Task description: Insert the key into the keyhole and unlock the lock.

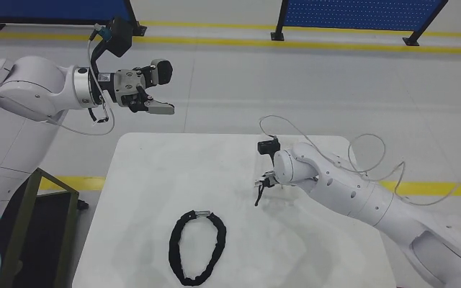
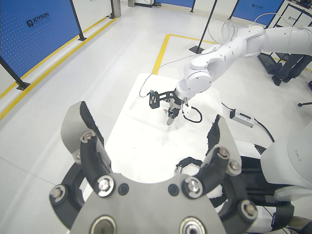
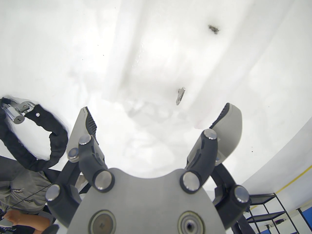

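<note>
Now the right gripper (image 1: 259, 193), fingers spread open, is hovering mid-right of the top view, nearer the key (image 3: 180, 95), which is lying on the surface (image 1: 144, 180) just beyond them, long axis crosswise to their gap. The open-fingered left gripper (image 1: 160, 90) is hanging upper left.

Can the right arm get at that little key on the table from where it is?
Probably yes. The right gripper hangs close above the key with its fingers open, and only bare table lies between them; nothing covers the key.
</note>
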